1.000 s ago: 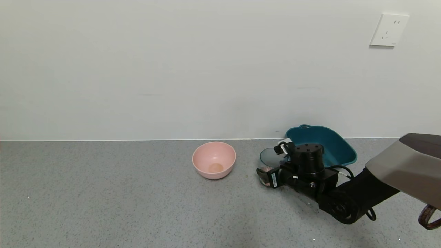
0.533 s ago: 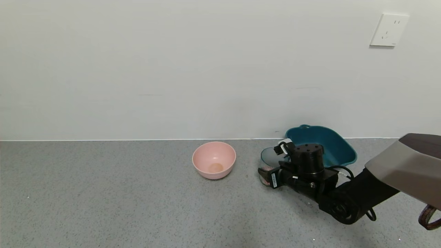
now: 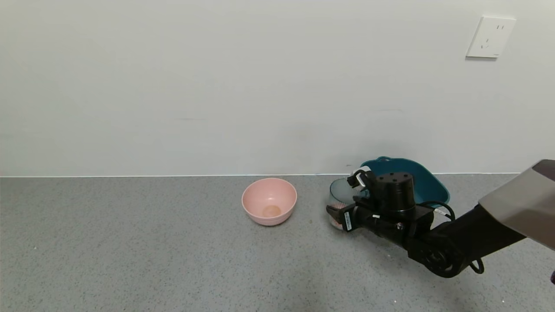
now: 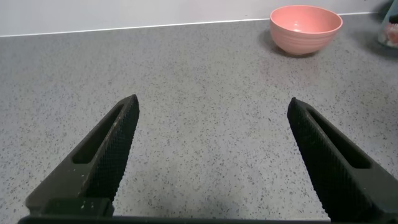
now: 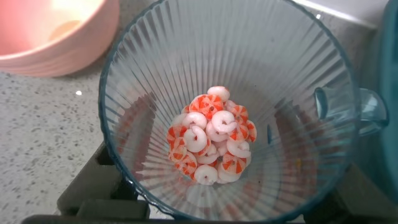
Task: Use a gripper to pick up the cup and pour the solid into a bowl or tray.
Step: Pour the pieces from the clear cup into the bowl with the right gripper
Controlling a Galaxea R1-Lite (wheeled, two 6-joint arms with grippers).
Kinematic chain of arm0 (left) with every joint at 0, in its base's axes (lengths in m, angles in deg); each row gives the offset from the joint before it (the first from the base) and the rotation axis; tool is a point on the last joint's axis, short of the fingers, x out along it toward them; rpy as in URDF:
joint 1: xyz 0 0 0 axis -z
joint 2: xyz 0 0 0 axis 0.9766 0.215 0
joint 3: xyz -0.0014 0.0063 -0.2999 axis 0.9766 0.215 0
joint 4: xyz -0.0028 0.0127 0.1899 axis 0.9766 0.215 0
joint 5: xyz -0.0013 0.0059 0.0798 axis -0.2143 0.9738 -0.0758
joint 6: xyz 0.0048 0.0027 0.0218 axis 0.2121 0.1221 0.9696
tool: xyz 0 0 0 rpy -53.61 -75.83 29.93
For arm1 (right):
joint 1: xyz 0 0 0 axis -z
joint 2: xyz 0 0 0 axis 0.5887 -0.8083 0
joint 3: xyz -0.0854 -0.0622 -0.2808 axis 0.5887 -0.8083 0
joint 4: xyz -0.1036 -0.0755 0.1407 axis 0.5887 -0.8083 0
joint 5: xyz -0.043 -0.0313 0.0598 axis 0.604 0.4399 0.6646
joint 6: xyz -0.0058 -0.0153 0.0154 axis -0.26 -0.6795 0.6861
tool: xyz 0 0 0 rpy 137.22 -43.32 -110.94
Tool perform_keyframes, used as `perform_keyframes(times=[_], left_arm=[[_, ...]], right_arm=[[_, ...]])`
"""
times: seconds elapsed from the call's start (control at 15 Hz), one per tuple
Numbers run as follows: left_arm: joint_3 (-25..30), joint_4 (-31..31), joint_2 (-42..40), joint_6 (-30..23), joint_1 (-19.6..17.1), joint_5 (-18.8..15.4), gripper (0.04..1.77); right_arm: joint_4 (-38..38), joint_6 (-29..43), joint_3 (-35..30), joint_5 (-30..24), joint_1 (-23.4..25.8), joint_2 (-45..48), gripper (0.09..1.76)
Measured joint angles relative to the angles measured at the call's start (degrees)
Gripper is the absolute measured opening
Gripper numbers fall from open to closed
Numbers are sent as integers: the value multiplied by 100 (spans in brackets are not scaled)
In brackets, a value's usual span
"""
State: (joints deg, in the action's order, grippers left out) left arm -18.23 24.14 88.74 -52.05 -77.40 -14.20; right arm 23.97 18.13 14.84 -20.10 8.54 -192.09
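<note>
Sitting upright in the pinch of the right claw (image 3: 342, 208), the cup (image 3: 341, 196) hangs just above the table (image 3: 130, 251), right beside the teal basin (image 3: 427, 184); keeping it level looks meant to hold the solid (image 5: 210, 144) heaped at its bottom until it is over the rim. The grip around its lower wall leaves the mouth free for tipping, and the pink bowl (image 3: 269, 201) stands apart. The left claw (image 4: 211, 162) hovers spread and idle, off toward the robot's left.
</note>
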Motion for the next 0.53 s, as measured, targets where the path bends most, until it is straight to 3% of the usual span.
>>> perform_keyframes(times=[0.27, 0.53], left_arm=[[2, -2, 0, 0, 0, 0, 172], [2, 0, 0, 0, 0, 0, 172]], right_arm=[[-603, -94, 224, -2, -15, 606, 137], [-1404, -460, 695, 0, 325, 1254, 137]])
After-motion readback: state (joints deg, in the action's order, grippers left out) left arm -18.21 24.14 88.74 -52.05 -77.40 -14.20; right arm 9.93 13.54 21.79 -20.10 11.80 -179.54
